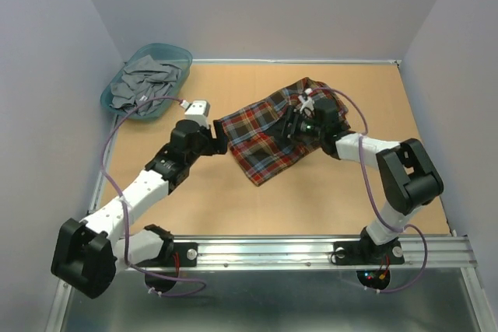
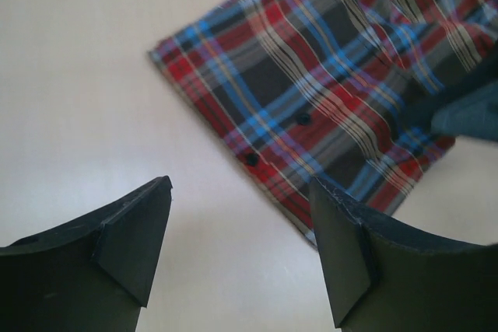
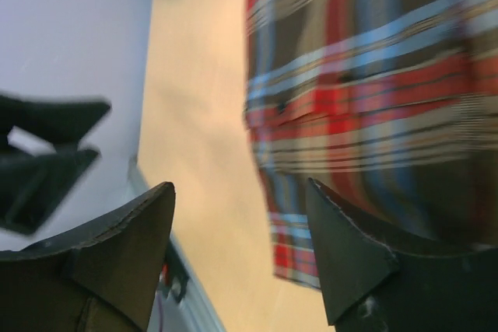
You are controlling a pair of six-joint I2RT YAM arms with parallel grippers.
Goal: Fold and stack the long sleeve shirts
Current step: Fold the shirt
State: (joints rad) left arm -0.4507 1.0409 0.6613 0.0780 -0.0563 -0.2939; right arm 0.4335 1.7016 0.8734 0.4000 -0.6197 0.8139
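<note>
A red, brown, navy and yellow plaid flannel shirt point(image 1: 268, 136) lies partly folded on the table's middle. My left gripper point(image 1: 221, 145) is open and empty just off the shirt's left edge. In the left wrist view its open fingers point(image 2: 140, 231) frame bare table, with the shirt point(image 2: 327, 91) and its buttons just ahead. My right gripper point(image 1: 292, 127) is open and empty over the shirt's right half. In the right wrist view the shirt point(image 3: 373, 91) fills the right side and its lower corner lies beside the right finger point(image 3: 350, 254).
A teal plastic basket point(image 1: 180, 56) holding grey garments point(image 1: 144, 83) stands at the back left corner. Purple walls close in the table on three sides. A metal rail point(image 1: 272, 250) runs along the near edge. My left arm point(image 3: 47, 145) shows blurred in the right wrist view.
</note>
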